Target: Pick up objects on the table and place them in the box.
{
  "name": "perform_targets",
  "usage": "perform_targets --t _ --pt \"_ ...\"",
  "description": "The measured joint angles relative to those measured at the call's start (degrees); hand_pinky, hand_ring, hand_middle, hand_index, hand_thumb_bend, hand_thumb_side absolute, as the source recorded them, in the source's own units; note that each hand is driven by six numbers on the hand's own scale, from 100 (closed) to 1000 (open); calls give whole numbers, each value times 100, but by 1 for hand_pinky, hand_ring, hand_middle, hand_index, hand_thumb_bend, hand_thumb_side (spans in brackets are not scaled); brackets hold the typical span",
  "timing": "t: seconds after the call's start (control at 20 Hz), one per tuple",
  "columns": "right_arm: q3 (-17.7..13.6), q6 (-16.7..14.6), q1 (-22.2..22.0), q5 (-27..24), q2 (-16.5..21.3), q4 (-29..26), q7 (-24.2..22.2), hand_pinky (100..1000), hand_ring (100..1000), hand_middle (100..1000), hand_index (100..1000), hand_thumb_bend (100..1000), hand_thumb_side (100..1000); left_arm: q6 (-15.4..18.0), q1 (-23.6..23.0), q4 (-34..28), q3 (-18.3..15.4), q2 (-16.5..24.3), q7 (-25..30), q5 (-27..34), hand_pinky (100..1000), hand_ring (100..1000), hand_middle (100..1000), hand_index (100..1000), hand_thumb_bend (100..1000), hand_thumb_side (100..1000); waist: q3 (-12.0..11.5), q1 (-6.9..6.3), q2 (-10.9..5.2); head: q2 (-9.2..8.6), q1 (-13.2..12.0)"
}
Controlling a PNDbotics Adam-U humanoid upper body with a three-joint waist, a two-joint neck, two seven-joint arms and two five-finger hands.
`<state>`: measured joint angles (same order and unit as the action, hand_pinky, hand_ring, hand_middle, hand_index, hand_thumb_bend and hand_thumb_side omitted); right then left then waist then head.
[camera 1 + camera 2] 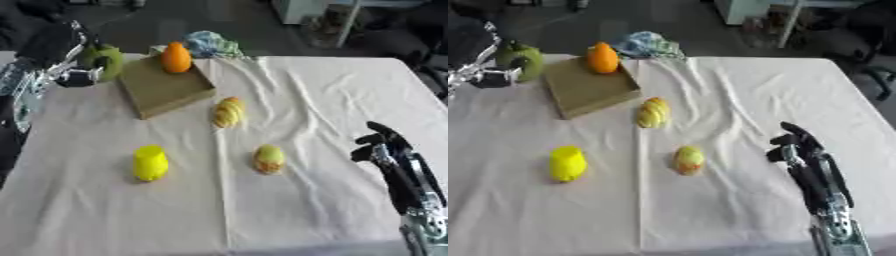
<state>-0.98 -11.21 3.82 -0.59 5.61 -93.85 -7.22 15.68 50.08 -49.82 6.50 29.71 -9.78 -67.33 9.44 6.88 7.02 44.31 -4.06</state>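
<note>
The left hand (87,67) is up at about ten o'clock on the table, its fingers curled round a green fruit-shaped object (107,60) just beside the left edge of the box (166,92). From how it sits, I judge the fruit is being carried toward the box rather than resting on the cloth, though its underside is hidden.

The box is a shallow brown cardboard one lying askew at eleven o'clock, and an orange fruit (176,57) already stands at its far corner. Behind that corner lies a crumpled bluish cloth (210,45).

Outward from the box, toward the table's centre, lies a yellow-and-orange striped piece (228,112) (banana-like, perhaps). Further on at about six o'clock lies a yellow-green rounded fruit (269,159), and at eight o'clock a bright yellow cup-like object (150,162) — all three well apart on the white tablecloth (332,100).

The right hand (798,147) waits at four o'clock, fingers relaxed and holding nothing.

These look like light, stiff plastic toys — smooth, so likely to roll or slip. I would take each across its widest part, fingers on one side and thumb opposite; the cup across its wall.
</note>
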Motion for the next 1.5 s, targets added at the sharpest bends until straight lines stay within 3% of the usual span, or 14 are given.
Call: perform_targets --t 0.3,0.4,0.6,0.65,0.7,0.75,0.8,0.95,1.05,1.2,1.35,1.5 --pt "108 -32 216 -103 -110 9 -109 571 554 594 857 100 591 -459 67 252 -337 125 -253 -24 471 349 308 513 100 203 559 156 372 0 -510" --pt "120 -38 230 -133 -140 19 -118 571 554 595 856 100 593 -559 77 314 -391 140 -352 -23 501 376 347 553 100 190 649 160 417 0 -632" --pt "122 -46 278 -163 -159 20 -127 571 554 595 856 100 595 -721 119 413 -423 179 -426 -124 579 475 476 688 100 176 707 160 483 0 -759" --pt "122 -46 278 -163 -171 20 -127 571 554 595 856 100 595 -769 124 439 -428 181 -426 -169 629 536 564 768 100 170 709 160 487 0 -770" --pt "122 -46 279 -163 -180 20 -128 571 554 595 856 100 595 -817 139 461 -442 188 -420 -216 635 544 575 778 100 170 710 160 487 0 -780" --pt "121 -46 281 -163 -180 19 -128 571 554 595 856 100 595 -865 142 484 -458 205 -409 -255 703 638 711 858 100 160 711 160 489 0 -786" --pt "120 -46 287 -163 -180 19 -128 571 554 595 856 100 595 -918 143 504 -473 217 -390 -286 736 686 769 881 100 161 711 158 492 0 -789" --pt "115 -47 310 -163 -180 16 -125 571 554 595 856 100 596 -1079 166 528 -520 254 -333 -326 801 764 869 940 206 622 705 157 500 0 -790" --pt "99 -48 320 -162 -180 10 -121 571 554 596 856 100 594 -1144 198 494 -561 267 -338 -255 804 765 874 930 177 679 671 156 500 0 -787" --pt "64 -42 320 -151 -177 0 -86 571 554 596 856 100 591 -1109 194 240 -567 377 -374 210 780 730 814 895 104 671 555 107 500 0 -743" --pt "-4 -36 318 -113 -122 -3 -24 571 554 596 856 100 586 -900 75 -355 -503 661 -330 1135 742 659 730 829 100 589 383 -68 497 0 -640" --pt "-70 -30 320 -45 -14 -8 36 571 555 597 856 100 572 -713 -307 -1287 -405 1103 -216 2452 721 613 673 773 100 577 175 -201 492 0 -510"
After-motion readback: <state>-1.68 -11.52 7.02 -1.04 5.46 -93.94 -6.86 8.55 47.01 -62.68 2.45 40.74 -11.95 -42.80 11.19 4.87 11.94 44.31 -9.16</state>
